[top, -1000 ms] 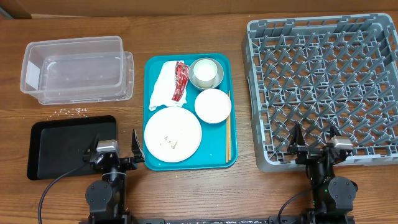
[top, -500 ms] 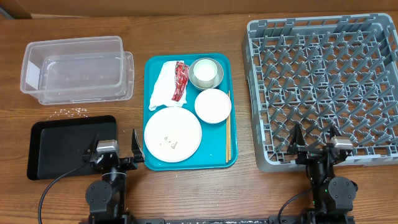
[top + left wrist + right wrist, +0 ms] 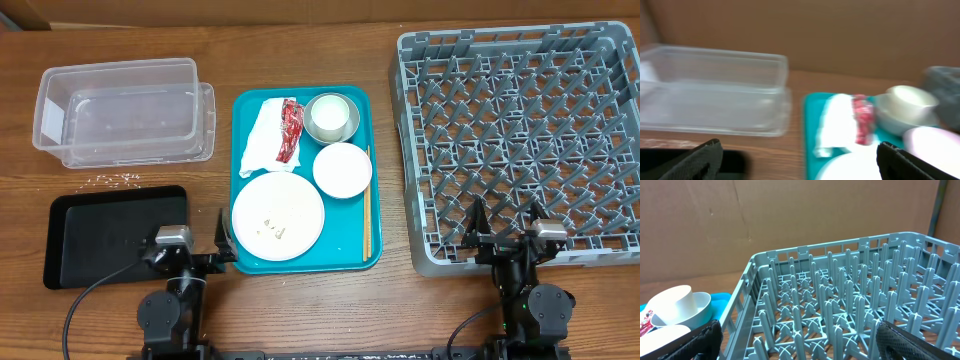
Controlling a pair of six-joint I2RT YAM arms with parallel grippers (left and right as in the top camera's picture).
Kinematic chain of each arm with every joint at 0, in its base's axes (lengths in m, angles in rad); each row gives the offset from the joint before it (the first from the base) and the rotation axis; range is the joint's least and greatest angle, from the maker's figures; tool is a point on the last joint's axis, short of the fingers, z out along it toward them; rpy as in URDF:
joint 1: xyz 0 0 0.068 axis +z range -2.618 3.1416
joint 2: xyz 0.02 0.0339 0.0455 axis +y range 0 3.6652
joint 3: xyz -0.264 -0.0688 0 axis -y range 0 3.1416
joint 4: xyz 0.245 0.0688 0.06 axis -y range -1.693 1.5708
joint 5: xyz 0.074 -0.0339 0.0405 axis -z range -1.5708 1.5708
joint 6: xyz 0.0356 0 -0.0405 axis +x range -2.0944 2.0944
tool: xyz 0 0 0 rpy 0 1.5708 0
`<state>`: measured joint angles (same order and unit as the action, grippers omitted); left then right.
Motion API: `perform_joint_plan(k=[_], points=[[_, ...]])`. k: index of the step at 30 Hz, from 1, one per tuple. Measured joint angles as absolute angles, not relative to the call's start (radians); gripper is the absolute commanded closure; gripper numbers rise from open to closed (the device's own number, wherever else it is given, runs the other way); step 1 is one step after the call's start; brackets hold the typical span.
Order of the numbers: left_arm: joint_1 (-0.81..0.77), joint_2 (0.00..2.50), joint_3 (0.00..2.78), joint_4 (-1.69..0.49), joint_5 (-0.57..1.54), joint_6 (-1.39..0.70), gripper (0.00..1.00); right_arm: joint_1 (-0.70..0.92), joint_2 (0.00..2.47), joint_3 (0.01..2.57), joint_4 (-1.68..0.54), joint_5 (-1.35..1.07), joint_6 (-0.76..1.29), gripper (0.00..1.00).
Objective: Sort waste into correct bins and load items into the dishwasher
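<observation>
On the teal tray [image 3: 243,110] lie a crumpled white napkin [image 3: 262,138], a red wrapper [image 3: 291,130], a pale cup [image 3: 330,113] inside a small metal bowl, a white bowl [image 3: 342,169], a white plate [image 3: 278,214] with a few rice grains, and chopsticks [image 3: 366,215]. More rice [image 3: 110,180] is scattered on the table. The clear tub [image 3: 120,110] and black tray [image 3: 100,235] are left, the grey dish rack [image 3: 520,130] right. My left gripper [image 3: 197,243] stands open between black tray and plate. My right gripper [image 3: 506,225] stands open over the rack's near edge [image 3: 850,305]. Both hold nothing.
The left wrist view is motion-blurred; it shows the tub [image 3: 715,90], napkin [image 3: 837,125] and wrapper [image 3: 863,120] ahead of the open left gripper [image 3: 800,165]. A cardboard wall stands behind the table. Bare wood separates the teal tray from the rack.
My left gripper has swung a little to the right, toward the teal tray. The right arm and all objects have stayed put.
</observation>
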<state>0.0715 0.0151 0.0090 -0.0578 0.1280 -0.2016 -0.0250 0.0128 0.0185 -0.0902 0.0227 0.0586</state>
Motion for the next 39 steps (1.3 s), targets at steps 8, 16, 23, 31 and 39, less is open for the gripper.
perform_joint_plan(k=[8,16,23,31,39], points=[[0.072,0.015,0.008,0.012,0.400,-0.682,0.00,-0.025,0.013,0.019,-0.090,0.022,0.059,0.00],[0.072,0.013,0.036,0.374,0.562,-0.725,0.00,-0.025,0.013,0.019,-0.090,0.022,0.058,0.00],[0.072,0.124,0.324,0.007,0.513,-0.535,0.00,-0.025,0.013,0.019,-0.090,0.022,0.059,0.00],[0.071,0.698,0.977,-0.538,0.484,-0.321,0.00,-0.025,0.013,0.019,-0.090,0.022,0.059,0.00],[0.071,1.302,1.642,-1.116,0.573,-0.174,0.00,-0.025,0.013,0.019,-0.090,0.022,0.059,0.00]])
